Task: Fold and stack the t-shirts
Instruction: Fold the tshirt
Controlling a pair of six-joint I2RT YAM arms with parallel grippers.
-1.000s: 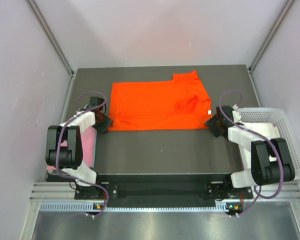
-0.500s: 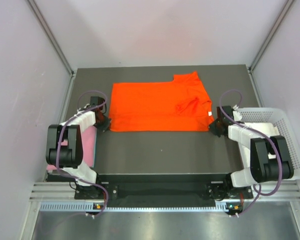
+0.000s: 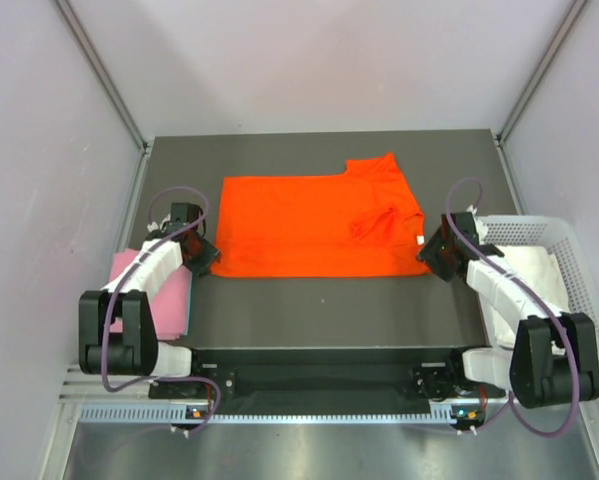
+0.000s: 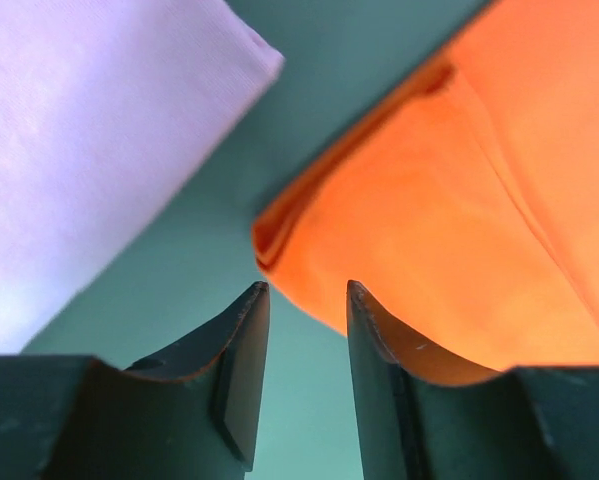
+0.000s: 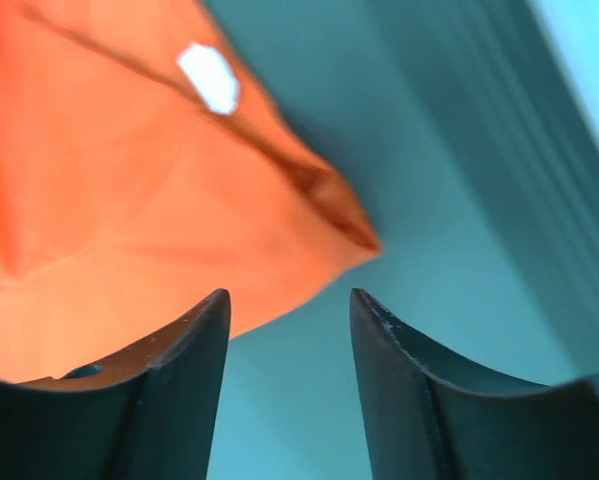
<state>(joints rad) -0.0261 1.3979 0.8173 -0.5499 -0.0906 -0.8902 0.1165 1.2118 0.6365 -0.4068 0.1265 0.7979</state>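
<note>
The orange shirt (image 3: 319,225) lies spread flat on the dark table (image 3: 329,300), in the upper middle of the top view. Its long edges run across the frame, and a sleeve and the collar sit toward its right end. A small white label (image 3: 420,240) shows at its lower right corner.

The left gripper (image 3: 201,258) sits low at the shirt's lower left corner. In the left wrist view the gripper (image 4: 304,290) is open. The two dark fingers stand apart with bare table between them, and the orange shirt (image 4: 459,220) has its folded corner just beyond the tips, nearer the left finger. Nothing is held.

The pink shirt (image 3: 174,300) lies folded at the left edge of the table, partly under the left arm. In the left wrist view it fills the upper left of the frame as pale fabric (image 4: 89,150), apart from the orange one.

The right gripper (image 3: 429,250) is at the shirt's lower right corner. In the right wrist view it (image 5: 289,300) is also open and empty. The shirt's pointed corner (image 5: 129,200) lies just past the fingertips, with the label (image 5: 209,78) at the top of the frame.

A white basket (image 3: 579,260) stands at the right edge of the table, behind the right arm.
</note>
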